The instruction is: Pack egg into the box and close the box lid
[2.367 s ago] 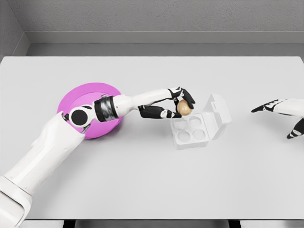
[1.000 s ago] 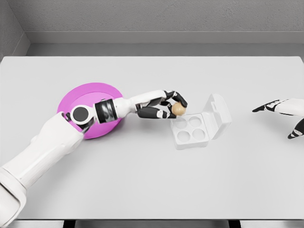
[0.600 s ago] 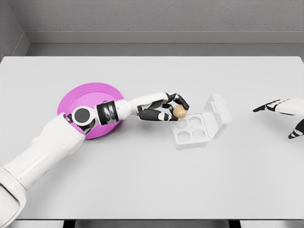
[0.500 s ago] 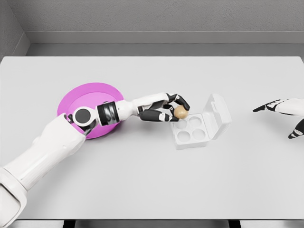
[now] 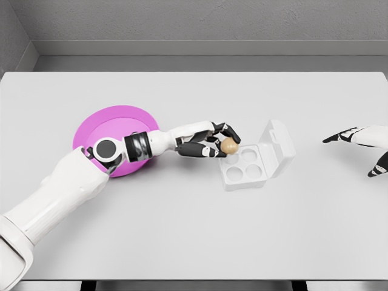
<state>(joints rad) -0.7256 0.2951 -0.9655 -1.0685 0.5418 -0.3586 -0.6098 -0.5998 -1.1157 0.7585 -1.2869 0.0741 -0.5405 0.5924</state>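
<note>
Left hand held the egg at the box's near-left edge, frame centre.

From the left: a magenta plate (image 5: pixel 91 130) lay under the left arm. The left hand (image 5: pixel 212 140) gripped the egg (image 5: pixel 228 146); its long axis could not be told. The box (image 5: pixel 244 167) stood open, lid (image 5: pixel 277 144) tilted up rightward. The right hand (image 5: pixel 361 145) hung slack, far right.

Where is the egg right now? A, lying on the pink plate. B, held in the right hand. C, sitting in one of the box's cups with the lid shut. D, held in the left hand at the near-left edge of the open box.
D: the left hand grips the egg at the edge of the box, whose lid stands open.
</note>
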